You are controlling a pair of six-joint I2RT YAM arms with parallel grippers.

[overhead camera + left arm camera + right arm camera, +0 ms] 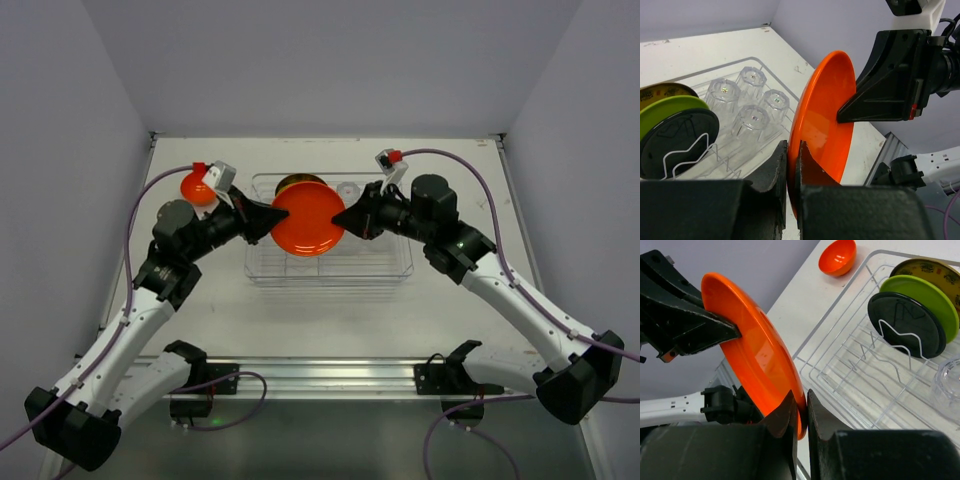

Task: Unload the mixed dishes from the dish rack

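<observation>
Orange plate (308,218): upright, lifted above the dish rack (330,272)
Left gripper (278,216): clamped on the plate's left rim
Right gripper (340,219): clamped on the opposite rim
Done: orange bowl (197,188) is out on the table (300,325)
To do: black plate (905,322), lime green plate (926,296), yellow-brown plate (935,271) and four clear cups (754,119), all inside the rack

You've got the orange plate (308,218) tilted above the clear dish rack (330,272), w/ left claw (278,218) pinching its rim at 9 o'clock and right claw (340,220) at 3. Black plate (675,142), lime green plate (670,107) and yellow-brown plate (660,91) stand upright at the rack's 11 o'clock, clear cups (752,95) at 1. Orange bowl (197,188) sits on the bench (300,320) at 10, outside the rack.
</observation>
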